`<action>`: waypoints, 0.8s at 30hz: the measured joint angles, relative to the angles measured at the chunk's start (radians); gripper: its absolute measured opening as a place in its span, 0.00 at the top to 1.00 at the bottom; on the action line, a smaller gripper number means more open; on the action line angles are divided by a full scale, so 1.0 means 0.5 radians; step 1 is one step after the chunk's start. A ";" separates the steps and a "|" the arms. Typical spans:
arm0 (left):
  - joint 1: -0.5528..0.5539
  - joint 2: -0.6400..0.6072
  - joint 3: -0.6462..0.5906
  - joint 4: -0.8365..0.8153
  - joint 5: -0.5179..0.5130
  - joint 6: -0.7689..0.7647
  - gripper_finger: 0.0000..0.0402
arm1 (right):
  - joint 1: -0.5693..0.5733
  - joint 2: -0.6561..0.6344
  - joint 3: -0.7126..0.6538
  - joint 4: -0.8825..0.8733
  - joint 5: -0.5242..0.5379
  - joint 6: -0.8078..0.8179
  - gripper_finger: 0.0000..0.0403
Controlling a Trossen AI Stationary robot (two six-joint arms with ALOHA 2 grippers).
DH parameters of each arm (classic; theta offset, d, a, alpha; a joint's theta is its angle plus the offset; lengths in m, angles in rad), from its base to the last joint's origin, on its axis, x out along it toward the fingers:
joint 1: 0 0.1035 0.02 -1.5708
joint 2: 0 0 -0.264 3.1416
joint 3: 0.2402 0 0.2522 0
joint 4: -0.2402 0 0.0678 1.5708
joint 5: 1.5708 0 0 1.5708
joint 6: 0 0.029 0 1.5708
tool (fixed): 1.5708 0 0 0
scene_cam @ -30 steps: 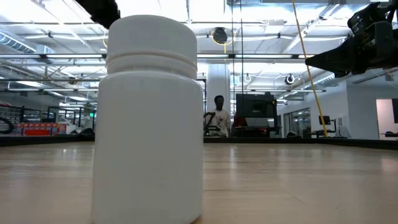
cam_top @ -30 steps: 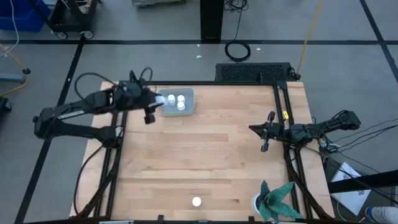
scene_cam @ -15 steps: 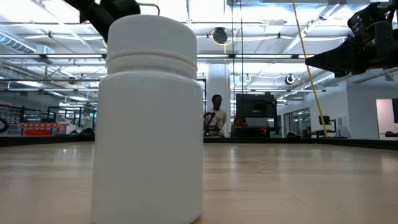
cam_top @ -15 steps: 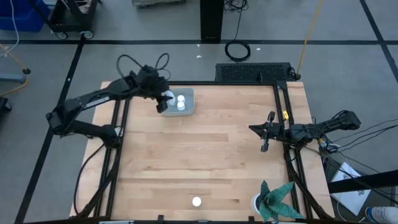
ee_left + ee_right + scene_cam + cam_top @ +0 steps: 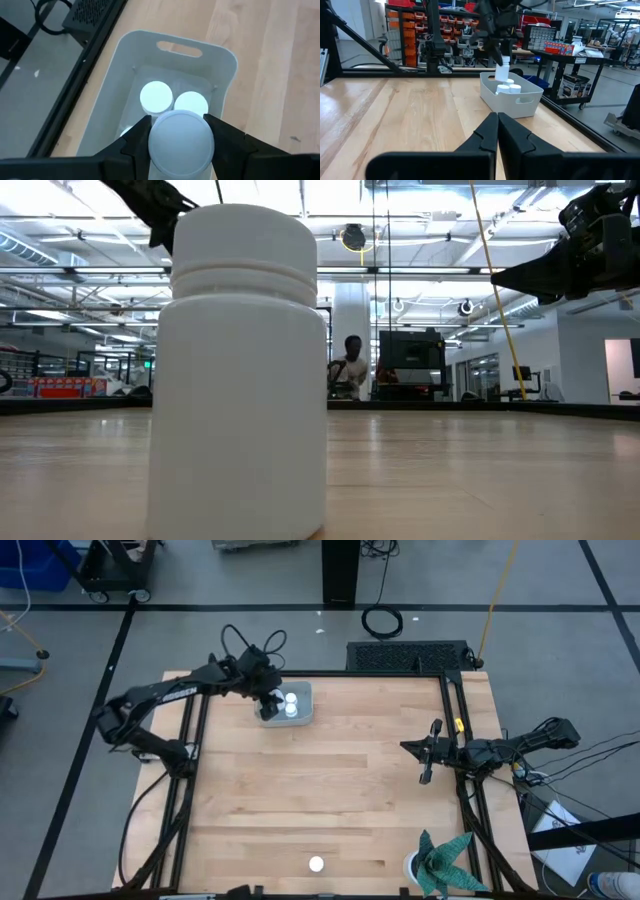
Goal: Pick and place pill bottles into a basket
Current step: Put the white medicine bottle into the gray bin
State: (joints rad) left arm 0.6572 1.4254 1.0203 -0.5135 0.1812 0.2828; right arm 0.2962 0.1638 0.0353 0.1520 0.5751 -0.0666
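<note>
**Left gripper holds a bottle over the basket**

The left gripper [image 5: 268,703] hangs above the basket [image 5: 301,690], which sits near the table's [image 5: 330,780] far edge, toward its far left corner. Its fingers [image 5: 227,137] pinch a pill bottle [image 5: 181,139] by the sides, cap up, directly over the basket's [image 5: 220,85] open top. In the right wrist view that bottle [image 5: 503,69] sits raised above the basket [image 5: 512,97], clear of the rim. Inside the basket stand two bottles [image 5: 156,97] side by side, touching or nearly so, with part of a third [image 5: 126,131] showing at the edge of the gripper. One more bottle [image 5: 316,864] stands alone near the table's near edge, well apart from the basket; it [image 5: 240,370] fills the low view. The right gripper [image 5: 427,762] waits near the table's right edge, its fingers [image 5: 485,132] pressed together. A potted plant [image 5: 436,860] stands at the near right corner.
</note>
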 joint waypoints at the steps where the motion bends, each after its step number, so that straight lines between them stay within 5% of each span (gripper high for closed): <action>1: 0.009 0.008 0.000 0.001 0.007 -0.007 0.60 | 0.000 0.000 0.000 0.000 0.000 0.001 0.99; 11: 0.012 0.016 -0.024 0.017 0.088 -0.012 0.60 | -0.001 0.000 0.001 0.000 0.000 0.000 0.99; 24: 0.151 0.002 -0.459 0.497 0.072 -0.061 0.59 | 0.000 0.000 0.001 0.000 -0.001 -0.002 0.99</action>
State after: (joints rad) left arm 0.7325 1.4261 0.7909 -0.2650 0.2173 0.2523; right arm 0.2962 0.1638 0.0357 0.1520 0.5747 -0.0673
